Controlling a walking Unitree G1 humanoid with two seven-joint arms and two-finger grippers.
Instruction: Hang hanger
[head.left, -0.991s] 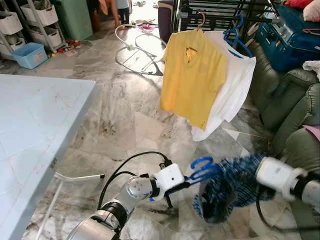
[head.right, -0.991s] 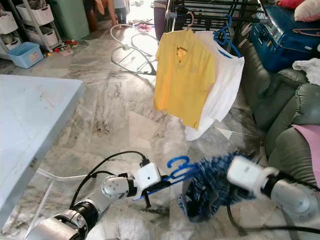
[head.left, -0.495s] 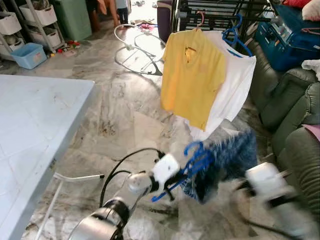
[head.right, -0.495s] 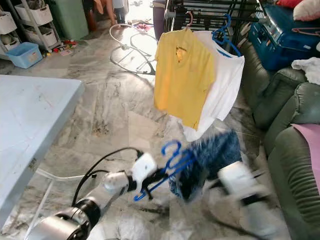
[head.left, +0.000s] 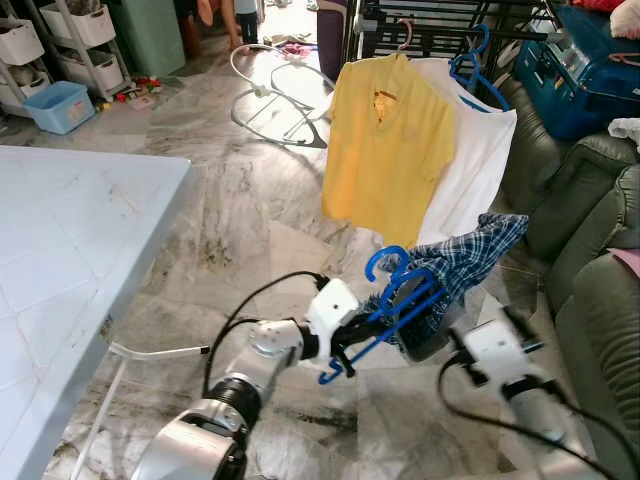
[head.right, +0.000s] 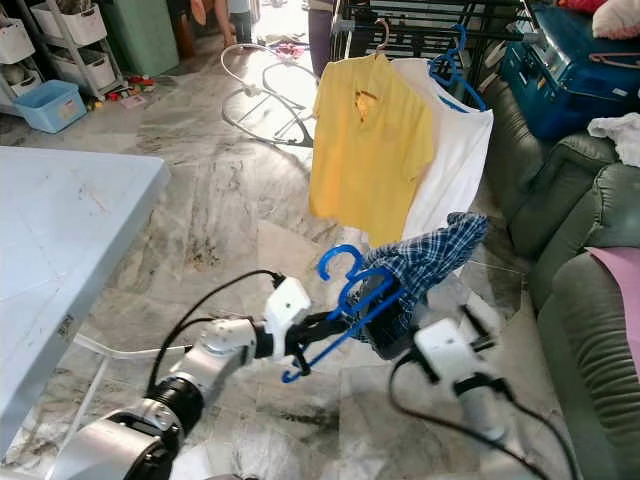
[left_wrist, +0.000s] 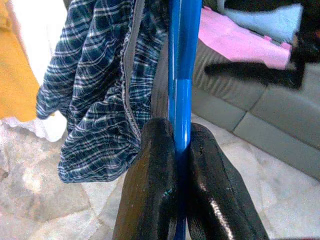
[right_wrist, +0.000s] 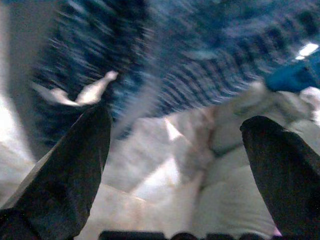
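The right tool (right_wrist: 175, 165) has let go and dropped below the dark blue checked shirt (head.left: 455, 265), fingers spread wide. The left tool (left_wrist: 172, 175), clamped on the blue plastic hanger (head.left: 395, 300), now carries it alone over the marble floor (head.left: 250, 210), short of the black clothes rack (head.left: 440, 25); hanging remains.

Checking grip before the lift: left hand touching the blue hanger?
Touching. Left wrist view shows both fingers of the left hand pressed on the blue hanger.

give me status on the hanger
Left gripper shut on blue hanger, plaid shirt draped on it. Right gripper open, below the shirt. Rack ahead, yellow shirt and white shirt hanging in front.
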